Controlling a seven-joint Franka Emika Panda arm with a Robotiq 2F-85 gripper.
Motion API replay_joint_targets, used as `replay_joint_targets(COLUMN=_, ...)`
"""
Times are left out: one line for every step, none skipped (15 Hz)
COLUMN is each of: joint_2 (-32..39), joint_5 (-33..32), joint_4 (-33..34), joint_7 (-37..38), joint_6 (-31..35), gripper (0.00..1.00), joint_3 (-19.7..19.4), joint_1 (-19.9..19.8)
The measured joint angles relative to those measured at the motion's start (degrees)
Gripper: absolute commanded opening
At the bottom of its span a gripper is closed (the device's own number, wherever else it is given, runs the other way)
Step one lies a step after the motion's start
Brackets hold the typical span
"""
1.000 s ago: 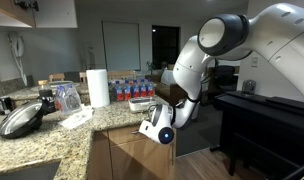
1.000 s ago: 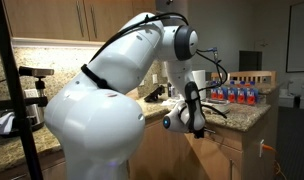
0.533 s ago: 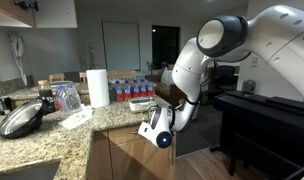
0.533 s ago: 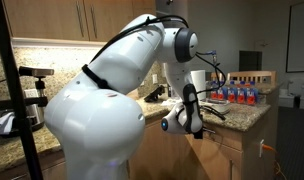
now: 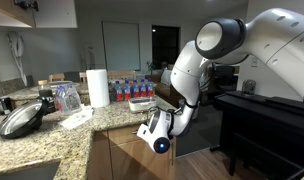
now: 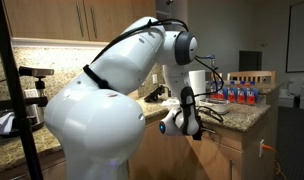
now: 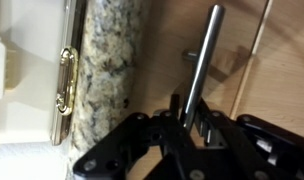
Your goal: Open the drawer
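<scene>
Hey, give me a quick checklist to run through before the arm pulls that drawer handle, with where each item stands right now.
1. Jaws closed on the handle: ok; the silver bar runs between them in the wrist view.
2. Grip centred along the bar: cannot tell; the gripper hides the bar's near part.
3. Drawer front free of obstructions: ok; only bare wood shows around the bar.
4. How far the drawer is already out: not at all; it is still fully shut.
5. Paper towel roll clear of the counter edge: ok; it stands well back.
</scene>
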Motion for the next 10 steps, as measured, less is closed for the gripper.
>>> replay_joint_targets(joint_2=0.11, joint_5=0.22, joint_4=0.0, joint_7=0.0, joint_6=-0.43, gripper=0.11, joint_3=0.06, joint_1=0.08)
replay_joint_targets(joint_2=0.23, joint_5=0.42, joint_4=0.01, joint_7=0.0, joint_6=-0.92, gripper=0.11, joint_3=0.09, joint_1=0.19)
replay_joint_targets(joint_2=0.37, joint_5=0.59, joint_4=0.01, joint_7=0.0, joint_6=-1.43, gripper=0.11, joint_3=0.12, joint_1=0.31)
replay_joint_targets(joint_2=0.48, joint_5=0.65, joint_4=0.01, joint_7=0.0, joint_6=-1.86, gripper=0.1, joint_3=0.17, joint_1=0.38)
replay_joint_targets(joint_2=0.59, joint_5=0.74, joint_4=0.02, joint_7=0.07, joint_6=-2.25, gripper=0.1, joint_3=0.26, joint_1=0.39)
replay_joint_targets(joint_2=0.68, joint_5=0.86, joint_4=0.03, joint_7=0.12, joint_6=-2.58, gripper=0.11, joint_3=0.36, joint_1=0.39)
replay_joint_targets(joint_2=0.76, joint_5=0.94, joint_4=0.04, joint_7=0.18, joint_6=-2.86, gripper=0.11, joint_3=0.43, joint_1=0.39)
replay_joint_targets(joint_2=0.84, joint_5=0.96, joint_4=0.04, joint_7=0.22, joint_6=-3.13, gripper=0.11, joint_3=0.49, joint_1=0.39)
replay_joint_targets(joint_2=0.91, joint_5=0.96, joint_4=0.04, joint_7=0.28, joint_6=-3.38, gripper=0.11, joint_3=0.55, joint_1=0.39)
replay_joint_targets(joint_2=0.98, joint_5=0.96, joint_4=0.04, joint_7=0.29, joint_6=-3.61, gripper=0.11, joint_3=0.6, joint_1=0.39)
